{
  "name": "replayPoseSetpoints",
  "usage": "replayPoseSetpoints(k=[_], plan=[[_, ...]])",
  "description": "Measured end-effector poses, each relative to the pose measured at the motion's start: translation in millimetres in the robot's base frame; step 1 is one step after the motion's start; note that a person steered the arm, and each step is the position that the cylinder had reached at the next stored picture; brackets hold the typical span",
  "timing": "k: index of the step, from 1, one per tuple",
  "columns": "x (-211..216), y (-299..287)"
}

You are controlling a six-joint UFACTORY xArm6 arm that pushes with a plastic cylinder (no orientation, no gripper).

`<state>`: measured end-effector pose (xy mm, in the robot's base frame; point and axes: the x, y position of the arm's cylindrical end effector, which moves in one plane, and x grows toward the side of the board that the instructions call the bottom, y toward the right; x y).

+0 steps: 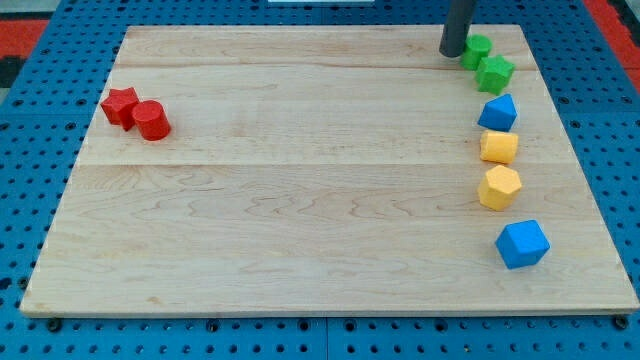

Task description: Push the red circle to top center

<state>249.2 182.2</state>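
On the smooth wooden surface (300, 150), the red circle (153, 121) sits far left touching a red star (120, 105); probably light and slippery, best pushed low-left; my tip (452, 52), gripperless, rests top right.

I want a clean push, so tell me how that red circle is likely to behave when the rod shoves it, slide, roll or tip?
The red circle stands as a squat upright cylinder, so it probably slides rather than tips or rolls. Its round side may let it slip off my tip unless pushed through the centre. It looks to be touching the red star, which could get dragged along.
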Motion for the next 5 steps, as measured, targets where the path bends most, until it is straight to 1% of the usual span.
replayPoseSetpoints(k=[1, 2, 3, 4, 5], plan=[[0.6, 17.7], [-4.3, -8.3], [2.3, -100.5], [117.6, -142.8], [198.1, -205.7]])
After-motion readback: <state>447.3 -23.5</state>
